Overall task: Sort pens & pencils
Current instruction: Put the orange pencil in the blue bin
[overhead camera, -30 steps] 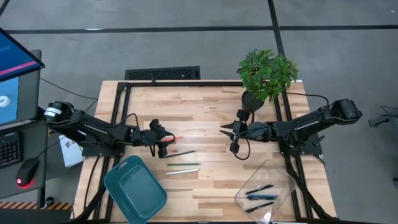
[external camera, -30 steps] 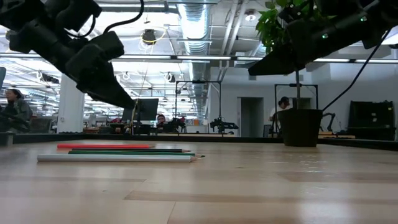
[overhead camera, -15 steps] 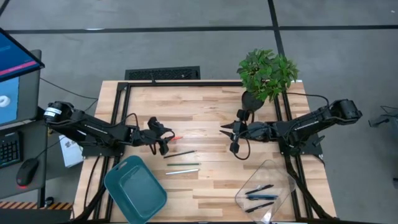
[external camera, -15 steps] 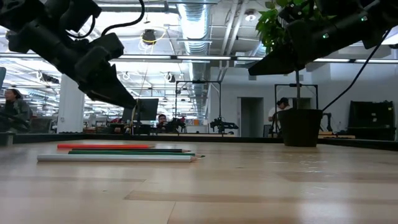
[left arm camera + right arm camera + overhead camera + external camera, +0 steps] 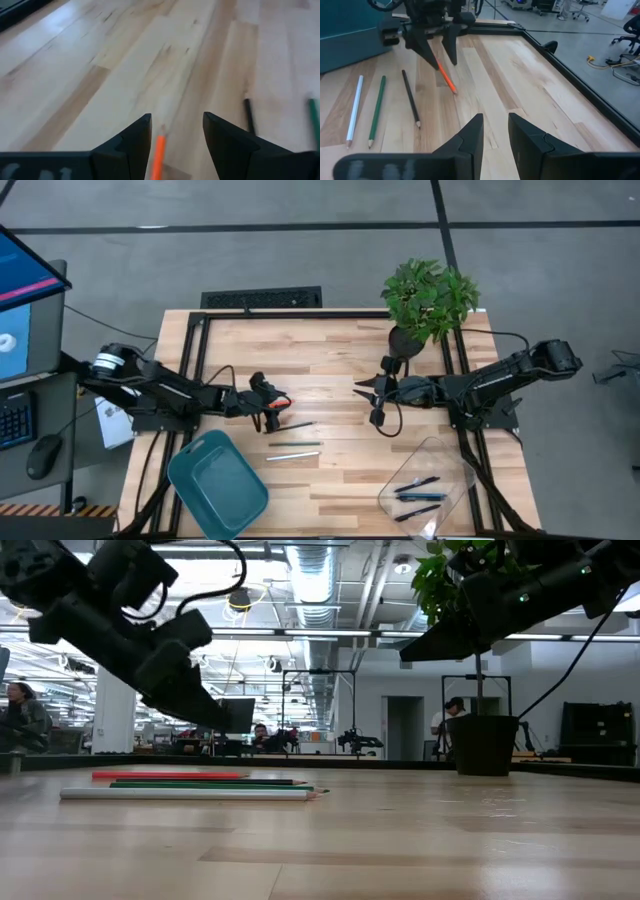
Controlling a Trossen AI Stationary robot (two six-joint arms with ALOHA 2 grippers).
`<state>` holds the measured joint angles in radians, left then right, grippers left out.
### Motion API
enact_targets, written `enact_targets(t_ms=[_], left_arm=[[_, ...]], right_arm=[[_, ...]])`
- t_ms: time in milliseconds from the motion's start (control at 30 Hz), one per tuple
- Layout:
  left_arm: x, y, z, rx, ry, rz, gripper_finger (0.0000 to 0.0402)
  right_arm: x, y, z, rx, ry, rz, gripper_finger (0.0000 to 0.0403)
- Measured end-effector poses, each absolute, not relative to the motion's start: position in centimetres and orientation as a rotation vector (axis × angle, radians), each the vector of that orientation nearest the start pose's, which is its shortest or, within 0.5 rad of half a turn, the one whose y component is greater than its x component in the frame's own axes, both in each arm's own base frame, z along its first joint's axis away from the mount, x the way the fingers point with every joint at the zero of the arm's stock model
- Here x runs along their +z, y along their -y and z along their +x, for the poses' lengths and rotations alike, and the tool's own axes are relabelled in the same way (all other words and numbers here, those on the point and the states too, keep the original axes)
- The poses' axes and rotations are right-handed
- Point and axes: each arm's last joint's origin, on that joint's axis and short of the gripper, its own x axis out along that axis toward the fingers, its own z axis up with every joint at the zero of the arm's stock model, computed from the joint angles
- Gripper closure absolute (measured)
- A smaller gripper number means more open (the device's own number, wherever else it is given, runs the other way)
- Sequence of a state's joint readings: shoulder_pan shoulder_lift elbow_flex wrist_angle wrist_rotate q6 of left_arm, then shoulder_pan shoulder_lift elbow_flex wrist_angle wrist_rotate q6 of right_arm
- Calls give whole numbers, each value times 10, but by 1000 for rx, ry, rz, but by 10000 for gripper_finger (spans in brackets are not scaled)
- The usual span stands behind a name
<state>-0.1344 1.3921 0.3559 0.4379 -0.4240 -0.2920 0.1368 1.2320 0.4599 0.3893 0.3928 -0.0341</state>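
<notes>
Left gripper (image 5: 268, 402): hanging over the orange pencil (image 5: 446, 78) left of the tabletop's centre, fingers (image 5: 131, 142) standing apart with the pencil lying between them, not clasping it.
Orange pencil: lying flat on the tabletop (image 5: 330, 360), its tip showing past the fingers toward the centre.
Dark pencil (image 5: 290, 426): lying just beside the left gripper, toward the near edge.
Green pencil (image 5: 294, 444): lying parallel below the dark one, apart from it.
Pale pencil (image 5: 293, 455): lying closest to the near edge, just beside the green one.
Pens (image 5: 418, 498): resting inside the clear tray (image 5: 445, 461) at the near right corner; probably three or four, the count being hard to read.
Teal bin (image 5: 216, 485): sitting at the near left corner.
Right gripper (image 5: 366, 402): waiting above the tabletop right of centre, fingers (image 5: 469, 140) partly apart, holding nothing.
Potted plant (image 5: 428, 298): standing at the far right corner.
</notes>
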Motion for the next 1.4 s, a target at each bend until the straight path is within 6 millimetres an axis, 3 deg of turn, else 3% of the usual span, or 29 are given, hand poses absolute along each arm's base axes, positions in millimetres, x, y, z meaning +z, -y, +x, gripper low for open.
enact_targets(t_ms=[367, 1400], left_arm=[[105, 13, 231, 392, -618, -105, 230], [98, 13, 228, 409, -681, -137, 230]], right_arm=[[187, -21, 236, -245, -399, -133, 290], [185, -21, 235, -249, -415, -111, 290]])
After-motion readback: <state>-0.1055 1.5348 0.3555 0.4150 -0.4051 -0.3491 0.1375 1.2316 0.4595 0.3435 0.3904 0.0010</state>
